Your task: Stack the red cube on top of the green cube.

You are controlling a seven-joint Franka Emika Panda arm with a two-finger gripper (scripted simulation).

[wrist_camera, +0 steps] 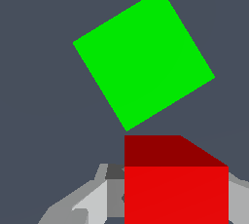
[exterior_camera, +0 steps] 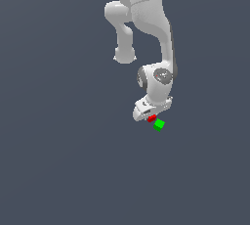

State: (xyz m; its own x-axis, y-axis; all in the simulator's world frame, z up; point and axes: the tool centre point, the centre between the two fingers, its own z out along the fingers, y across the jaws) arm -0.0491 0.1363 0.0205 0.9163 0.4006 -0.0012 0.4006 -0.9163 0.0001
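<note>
Red cube (wrist_camera: 176, 194) clamped in our end effector (exterior_camera: 151, 118), not yet lifted. Green cube (wrist_camera: 143, 58) on counter just beyond end effector, apart. Next we lift, centre over it, match its turn, lower.

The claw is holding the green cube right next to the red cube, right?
No, the colours are swapped. The wrist view shows the claw holding the red cube, with the green cube lying free next to it.
</note>
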